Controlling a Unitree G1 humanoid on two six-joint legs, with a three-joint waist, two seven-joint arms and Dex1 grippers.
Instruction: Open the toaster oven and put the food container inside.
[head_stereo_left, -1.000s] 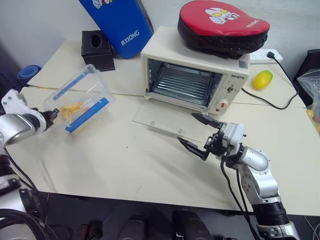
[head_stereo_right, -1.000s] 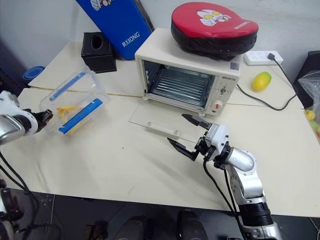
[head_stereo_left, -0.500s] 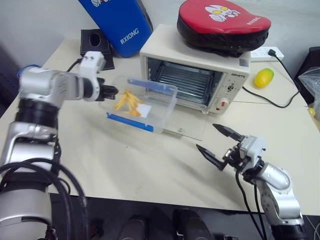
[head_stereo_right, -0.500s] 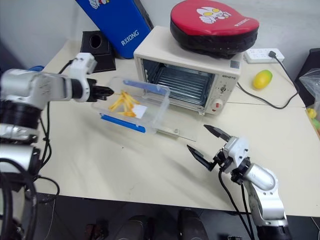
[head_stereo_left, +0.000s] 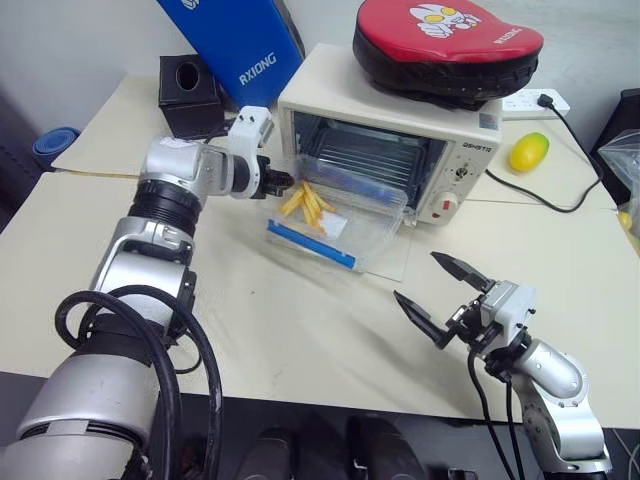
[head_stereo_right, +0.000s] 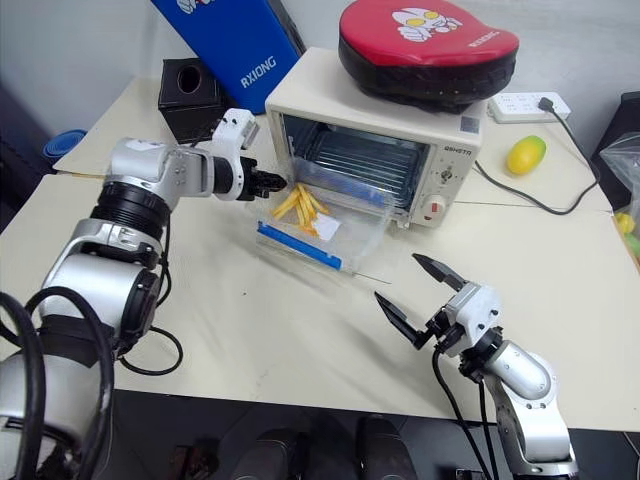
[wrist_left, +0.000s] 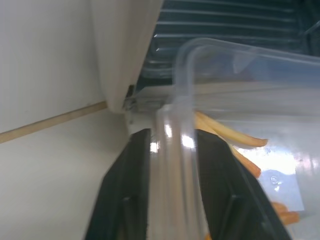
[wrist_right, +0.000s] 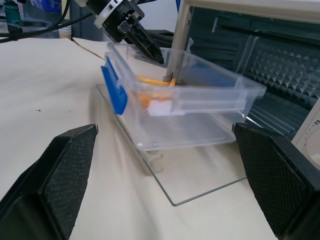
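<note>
Two risks: your left gripper (head_stereo_left: 283, 182), jaws pinching the food container (head_stereo_left: 338, 214) rim, is loosening; it could tip off the toaster oven (head_stereo_left: 385, 125) door. Right gripper (head_stereo_left: 438, 288) is gaping empty.

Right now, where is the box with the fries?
The food container sits over the toaster oven's open glass door, just at the mouth, with the left gripper at its rim.

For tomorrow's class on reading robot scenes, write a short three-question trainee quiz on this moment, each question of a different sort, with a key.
1. True or false: the toaster oven door lies open.
2. Which gripper grips the food container? A left gripper B right gripper
3. Fill in: a red pad sits on the ____.

Key: 1 true. 2 A; its fingers straddle the container's wall. 3 toaster oven.
</note>
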